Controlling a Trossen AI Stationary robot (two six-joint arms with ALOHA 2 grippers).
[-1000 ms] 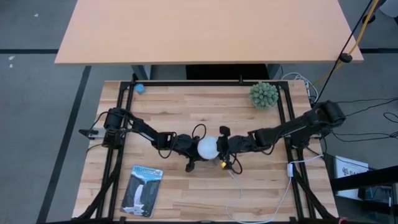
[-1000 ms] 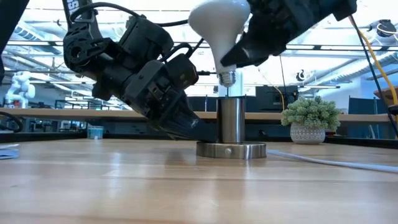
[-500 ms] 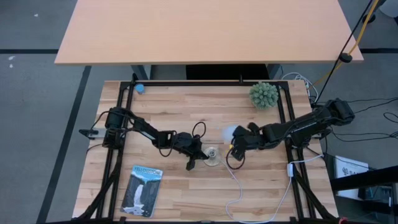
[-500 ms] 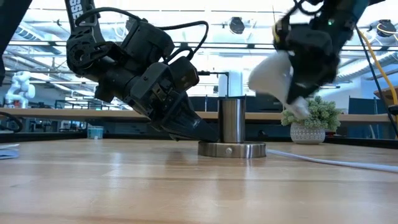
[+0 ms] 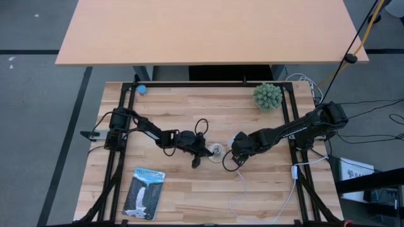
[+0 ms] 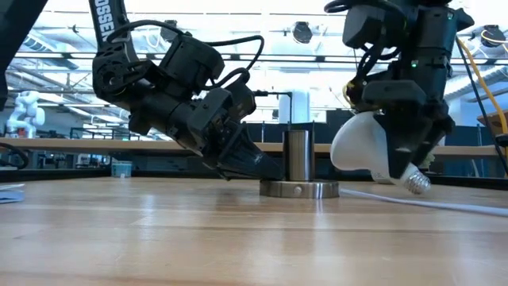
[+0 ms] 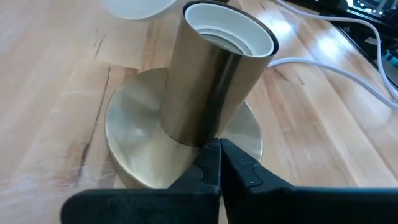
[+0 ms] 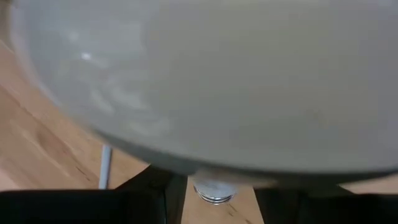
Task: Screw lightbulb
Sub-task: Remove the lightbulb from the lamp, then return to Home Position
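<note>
The white lightbulb (image 6: 367, 149) hangs tilted in my right gripper (image 6: 406, 152), just right of the socket and low over the table. Its globe points left and its silvery screw base (image 6: 414, 182) points down and right. The metal socket (image 6: 298, 161) stands upright on its round base disc (image 7: 140, 140), its open mouth (image 7: 230, 28) empty. My left gripper (image 7: 219, 163) is shut, at the foot of the socket on its left side (image 5: 203, 151). In the right wrist view the globe (image 8: 205, 81) fills most of the picture. My left gripper has its shut fingertips (image 7: 211, 158) down on the socket's base disc (image 7: 245, 134), right against the foot of the tube. It comes in slanting down from the table's left. My right gripper holds the bulb by its tapering neck (image 6: 394, 163), between globe and screw base, from above. The bulb is lifted clear and tilted, with the screw base lowest (image 8: 214, 190).
The socket's white cord (image 5: 243, 184) runs to the near right edge. A potted plant (image 5: 267, 96) stands at the far right. A blue packaging card (image 5: 144, 192) lies at the near left, and a small blue thing (image 5: 142, 89) at the far left corner.
My right gripper has carried the bulb away from above the socket's mouth toward the table's right, then down near the table top. The bulb has tipped from upright, base down, to slanting. The socket and my left gripper have shifted a little toward the table's far side.
</note>
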